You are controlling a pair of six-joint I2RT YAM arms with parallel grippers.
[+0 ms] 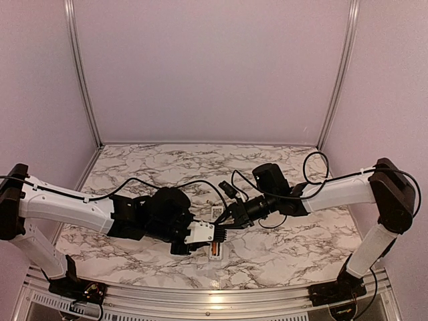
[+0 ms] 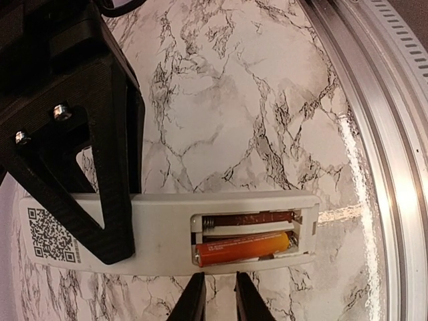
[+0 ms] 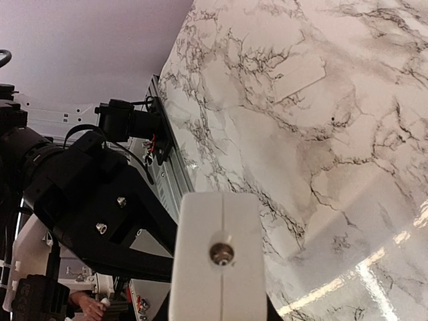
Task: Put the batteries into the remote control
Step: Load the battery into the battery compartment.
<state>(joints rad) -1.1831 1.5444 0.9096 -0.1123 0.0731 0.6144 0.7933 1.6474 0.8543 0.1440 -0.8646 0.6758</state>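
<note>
The white remote control (image 2: 160,231) hangs above the marble with its open battery bay facing the left wrist camera. An orange battery (image 2: 244,247) lies in the near slot. A darker reddish battery (image 2: 251,219) lies in the far slot. A black finger (image 2: 110,200) of my right gripper (image 1: 226,224) clamps the remote's labelled end. In the right wrist view the remote (image 3: 217,221) shows end-on in that gripper (image 3: 217,309). My left gripper (image 2: 219,294) sits just below the bay. Its jaws stand a narrow slit apart, with only marble showing between them.
A pale flat rectangular piece (image 3: 297,77) lies on the marble table (image 1: 287,247) beyond the remote. The metal front rail (image 2: 381,134) runs close by on the right. Both arms meet over the table's near middle (image 1: 215,250).
</note>
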